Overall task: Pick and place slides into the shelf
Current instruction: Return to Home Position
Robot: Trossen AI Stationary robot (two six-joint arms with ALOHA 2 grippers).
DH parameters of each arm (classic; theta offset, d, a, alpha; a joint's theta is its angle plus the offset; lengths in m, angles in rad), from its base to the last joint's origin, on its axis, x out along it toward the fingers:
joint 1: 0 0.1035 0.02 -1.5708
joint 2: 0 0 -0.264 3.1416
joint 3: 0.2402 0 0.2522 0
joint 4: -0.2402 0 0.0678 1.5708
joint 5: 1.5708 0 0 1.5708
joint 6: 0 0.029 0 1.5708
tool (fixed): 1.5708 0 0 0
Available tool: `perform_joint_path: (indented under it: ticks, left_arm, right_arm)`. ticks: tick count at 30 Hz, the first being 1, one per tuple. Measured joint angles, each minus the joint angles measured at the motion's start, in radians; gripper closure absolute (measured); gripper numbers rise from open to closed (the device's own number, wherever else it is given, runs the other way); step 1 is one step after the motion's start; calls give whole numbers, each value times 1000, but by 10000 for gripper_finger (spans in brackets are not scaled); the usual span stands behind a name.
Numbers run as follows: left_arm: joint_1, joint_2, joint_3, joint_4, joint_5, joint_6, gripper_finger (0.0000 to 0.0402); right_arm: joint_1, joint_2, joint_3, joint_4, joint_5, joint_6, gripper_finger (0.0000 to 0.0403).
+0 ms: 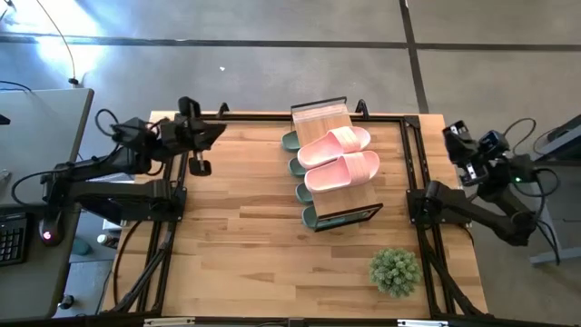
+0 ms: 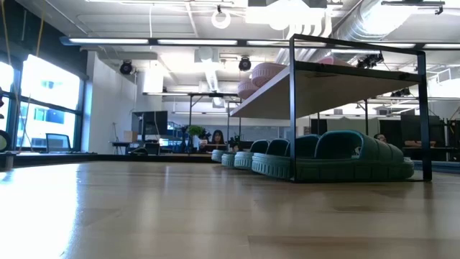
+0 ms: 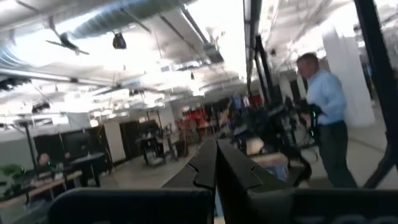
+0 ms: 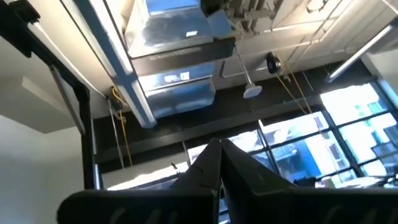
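Observation:
The shelf (image 1: 320, 119) stands mid-table, a slatted wooden top on a black frame (image 2: 292, 108). A pale pink pair of slides (image 1: 334, 143) (image 1: 343, 171) lies on its top panel, soles down. Several sage-green slides (image 1: 298, 166) (image 2: 345, 155) stand in a row on the table under the panel, their ends poking out on the left side. My left gripper (image 3: 216, 168) is shut and raised off the table at the far left corner (image 1: 207, 133). My right gripper (image 4: 221, 163) is shut and raised at the far right corner (image 1: 457, 134). Neither is near the slides.
A small green potted plant (image 1: 395, 270) stands near the table's near right corner. Bare wooden tabletop (image 1: 245, 236) spreads left of and in front of the shelf. People show in the room beyond, one in a light shirt (image 3: 326, 106).

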Motion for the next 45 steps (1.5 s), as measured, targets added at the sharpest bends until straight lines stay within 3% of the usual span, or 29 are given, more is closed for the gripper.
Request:
perform_joint_path:
  ticks: [20,25,35,45]
  left_arm:
    - [0,-441,-339,-37,-107,-54,402]
    - [0,-508,-399,-40,-107,-57,402]
    - [0,-599,-482,-69,-133,-81,402]
    - [0,-687,-537,-103,-133,-82,402]
  right_arm:
    - [0,-1,-291,230,4,147,403]
    - [0,-1,-348,253,20,182,403]
    - [33,-1,-506,479,79,224,403]
    - [52,0,-527,480,76,220,403]
